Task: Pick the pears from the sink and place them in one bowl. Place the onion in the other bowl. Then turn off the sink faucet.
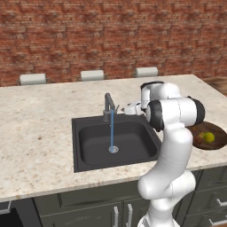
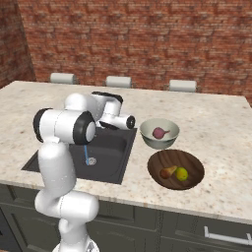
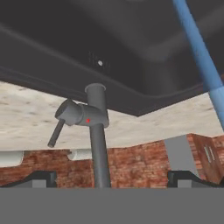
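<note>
Gripper (image 3: 109,177) spread wide around faucet (image 3: 97,131) stem at lower centre, touching nothing (water (image 1: 111,128) running), pears (image 2: 175,173) in wooden bowl (image 2: 189,160).

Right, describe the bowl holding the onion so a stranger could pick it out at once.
Start at the dark sink set in the speckled stone counter. Two bowls sit on the counter at the side of the sink, away from the faucet. Yours is the pale grey bowl, deeper, nearer the brick wall, with one pink-red onion inside; the wide, shallow brown wooden bowl holds two pears.
</note>
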Controlling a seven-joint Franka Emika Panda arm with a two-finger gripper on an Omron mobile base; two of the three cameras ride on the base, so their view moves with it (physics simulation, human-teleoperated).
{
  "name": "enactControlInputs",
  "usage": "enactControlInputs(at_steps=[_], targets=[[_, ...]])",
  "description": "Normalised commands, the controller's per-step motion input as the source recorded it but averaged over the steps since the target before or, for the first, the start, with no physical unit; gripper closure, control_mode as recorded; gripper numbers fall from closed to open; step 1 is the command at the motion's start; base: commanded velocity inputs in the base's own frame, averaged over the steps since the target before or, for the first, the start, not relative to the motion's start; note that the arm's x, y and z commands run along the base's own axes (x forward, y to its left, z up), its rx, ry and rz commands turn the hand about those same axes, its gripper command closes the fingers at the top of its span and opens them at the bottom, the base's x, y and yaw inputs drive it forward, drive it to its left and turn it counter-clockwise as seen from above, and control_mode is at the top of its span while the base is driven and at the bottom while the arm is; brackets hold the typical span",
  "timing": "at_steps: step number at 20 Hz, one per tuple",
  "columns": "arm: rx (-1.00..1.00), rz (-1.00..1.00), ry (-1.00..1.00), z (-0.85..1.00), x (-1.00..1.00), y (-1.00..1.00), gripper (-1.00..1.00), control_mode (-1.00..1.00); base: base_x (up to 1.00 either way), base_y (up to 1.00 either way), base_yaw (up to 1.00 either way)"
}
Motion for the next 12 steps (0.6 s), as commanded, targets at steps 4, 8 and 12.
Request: enactControlInputs(at_steps=[4,8,12], targets=[[0.00,0.00,0.00,-0.25,0.50,0.00,-1.00,-1.00,0.00,0.00,0.00],[0.00,0.00,0.00,-0.24,0.50,0.00,-1.00,-1.00,0.00,0.00,0.00],[0.00,0.00,0.01,-0.24,0.48,0.02,-1.00,-1.00,0.00,0.00,0.00]])
